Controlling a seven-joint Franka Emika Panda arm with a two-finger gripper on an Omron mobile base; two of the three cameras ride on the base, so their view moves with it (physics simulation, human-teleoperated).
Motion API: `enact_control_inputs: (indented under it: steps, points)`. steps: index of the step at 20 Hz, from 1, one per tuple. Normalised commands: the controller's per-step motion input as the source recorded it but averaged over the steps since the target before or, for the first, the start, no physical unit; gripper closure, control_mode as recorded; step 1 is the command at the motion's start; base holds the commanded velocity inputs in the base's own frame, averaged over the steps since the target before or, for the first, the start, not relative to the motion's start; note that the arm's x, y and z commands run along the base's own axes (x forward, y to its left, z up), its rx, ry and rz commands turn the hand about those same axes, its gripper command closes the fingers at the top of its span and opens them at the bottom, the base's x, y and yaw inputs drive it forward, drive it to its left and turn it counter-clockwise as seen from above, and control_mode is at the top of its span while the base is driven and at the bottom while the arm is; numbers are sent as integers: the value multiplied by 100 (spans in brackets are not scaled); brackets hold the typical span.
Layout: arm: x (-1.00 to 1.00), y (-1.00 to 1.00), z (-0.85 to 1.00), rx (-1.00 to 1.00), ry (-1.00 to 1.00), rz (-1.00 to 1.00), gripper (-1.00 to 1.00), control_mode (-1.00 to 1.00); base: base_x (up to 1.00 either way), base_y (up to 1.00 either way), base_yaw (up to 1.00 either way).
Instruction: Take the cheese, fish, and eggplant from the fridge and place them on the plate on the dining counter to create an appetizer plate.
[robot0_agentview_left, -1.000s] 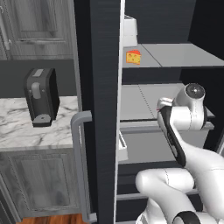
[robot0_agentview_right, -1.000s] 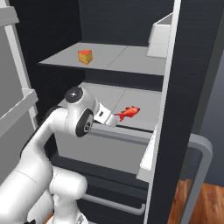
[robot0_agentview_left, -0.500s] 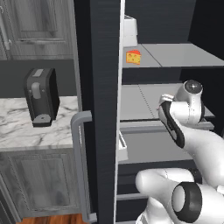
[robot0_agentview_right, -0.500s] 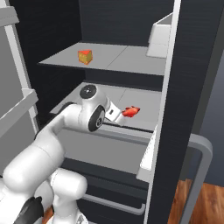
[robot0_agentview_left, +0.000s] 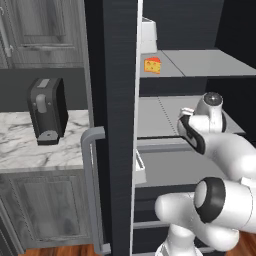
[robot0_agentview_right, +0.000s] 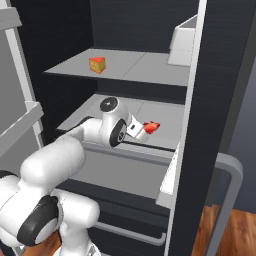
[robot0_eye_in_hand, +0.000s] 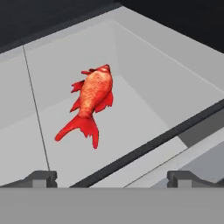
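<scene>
Fish lies flat on the fridge's middle shelf, towards the right side, nothing touching it. My gripper is spread wide, empty, lined up just short of it. Cheese sits untouched on the shelf above, left side. Eggplant and plate aren't visible, so I judge nothing is delivered; all three picks remain. Room: dark shelf lip runs between me and the fish, upper shelf overhead, side wall close on the far right.
</scene>
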Motion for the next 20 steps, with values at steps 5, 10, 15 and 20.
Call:
enact_control_inputs:
  steps: [5, 10, 15, 20]
  points:
    - [40, -4, -19, 1, 0, -3, -100, -100, 0, 0, 0]
    - [37, -14, -14, 2, 0, -3, -100, -100, 0, 0, 0]
    - [40, -16, -15, 3, 0, -3, -100, -100, 0, 0, 0]
    - [43, -10, -21, 2, 0, -2, -100, -100, 0, 0, 0]
